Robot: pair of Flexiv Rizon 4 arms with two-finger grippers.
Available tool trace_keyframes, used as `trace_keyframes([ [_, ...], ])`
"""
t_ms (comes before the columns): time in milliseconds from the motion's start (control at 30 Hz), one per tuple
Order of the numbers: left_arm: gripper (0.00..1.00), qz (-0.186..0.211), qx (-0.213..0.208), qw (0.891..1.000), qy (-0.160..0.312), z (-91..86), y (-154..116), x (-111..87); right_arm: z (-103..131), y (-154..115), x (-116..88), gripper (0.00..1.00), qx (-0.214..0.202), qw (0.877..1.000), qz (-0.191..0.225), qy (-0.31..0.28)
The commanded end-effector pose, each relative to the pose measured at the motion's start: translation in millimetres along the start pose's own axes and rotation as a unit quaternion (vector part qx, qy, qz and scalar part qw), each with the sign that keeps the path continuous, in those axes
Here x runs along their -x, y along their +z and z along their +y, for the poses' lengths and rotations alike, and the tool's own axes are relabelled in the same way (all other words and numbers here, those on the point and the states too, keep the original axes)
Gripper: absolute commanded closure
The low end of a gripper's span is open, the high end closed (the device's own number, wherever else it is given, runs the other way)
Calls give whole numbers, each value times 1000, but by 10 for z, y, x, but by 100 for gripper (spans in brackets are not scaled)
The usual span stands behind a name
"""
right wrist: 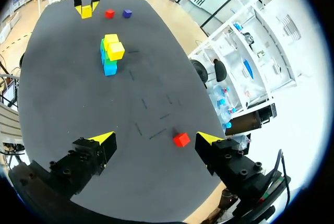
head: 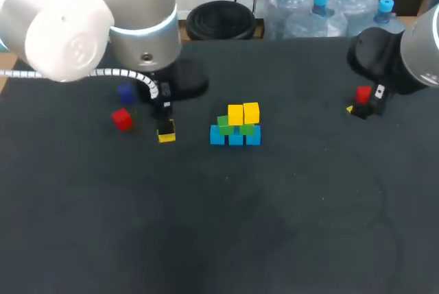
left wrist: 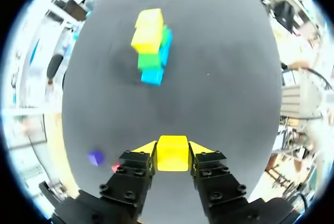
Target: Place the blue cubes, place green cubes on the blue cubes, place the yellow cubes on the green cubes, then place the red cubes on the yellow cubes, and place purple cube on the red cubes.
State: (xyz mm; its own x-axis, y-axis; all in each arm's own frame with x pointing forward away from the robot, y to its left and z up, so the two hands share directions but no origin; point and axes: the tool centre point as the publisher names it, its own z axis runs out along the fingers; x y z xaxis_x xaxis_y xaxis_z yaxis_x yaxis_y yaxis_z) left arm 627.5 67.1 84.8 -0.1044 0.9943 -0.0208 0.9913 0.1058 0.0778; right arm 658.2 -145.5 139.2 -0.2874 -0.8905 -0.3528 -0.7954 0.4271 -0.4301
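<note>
At the table's middle stands a stack [head: 235, 127]: three blue cubes in a row, two green cubes on them, two yellow cubes on top. To its left my left gripper [head: 165, 131] is shut on a yellow cube [left wrist: 172, 153], held above the table; both fingers press its sides. A red cube [head: 122, 119] and a purple cube [head: 125, 92] lie further left. At the far right my right gripper [right wrist: 155, 139] is open, with another red cube [right wrist: 181, 139] on the table between and ahead of its fingers, touching neither.
The stack [left wrist: 151, 46] stands to the right of the left gripper. In the left wrist view the purple cube [left wrist: 95, 157] and the red cube [left wrist: 116, 167] lie beside one finger. The black tabletop [head: 274, 225] stretches toward the front.
</note>
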Motion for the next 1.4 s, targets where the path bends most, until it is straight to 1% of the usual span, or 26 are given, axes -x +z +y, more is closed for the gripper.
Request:
trace_keyframes([
  [33, 100, 3, 5, 1000, 30, -1, -69, 82, 18, 1, -13, 0, -4, 1000, -2, 1],
  [100, 100, 9, 10, 999, 45, 27, -71, 136, 18, 1, -13, 0, -4, 1000, -2, 1],
  [200, 100, 11, 12, 998, 52, 83, -84, 215, 18, 1, -13, 0, -4, 1000, -2, 1],
  [433, 100, -12, 21, 999, 38, 222, -205, 439, 18, 1, -13, 0, -4, 1000, -2, 1],
  [533, 100, -17, 19, 999, 34, 263, -201, 531, 18, 1, -13, 0, -4, 1000, -2, 1],
  [767, 100, -14, 5, 999, 35, 277, -88, 682, 18, 1, -13, 0, -4, 1000, -2, 1],
  [900, 100, -3, -1, 999, 49, 286, -36, 770, 18, 1, -13, 0, -4, 1000, -2, 1],
  [1100, 100, 5, 3, 998, 60, 327, 13, 882, 18, 1, -13, 0, -4, 1000, -2, 1],
  [1400, 100, 18, 0, 997, 72, 328, 91, 973, 18, 1, -13, 0, -4, 1000, -2, 1],
])
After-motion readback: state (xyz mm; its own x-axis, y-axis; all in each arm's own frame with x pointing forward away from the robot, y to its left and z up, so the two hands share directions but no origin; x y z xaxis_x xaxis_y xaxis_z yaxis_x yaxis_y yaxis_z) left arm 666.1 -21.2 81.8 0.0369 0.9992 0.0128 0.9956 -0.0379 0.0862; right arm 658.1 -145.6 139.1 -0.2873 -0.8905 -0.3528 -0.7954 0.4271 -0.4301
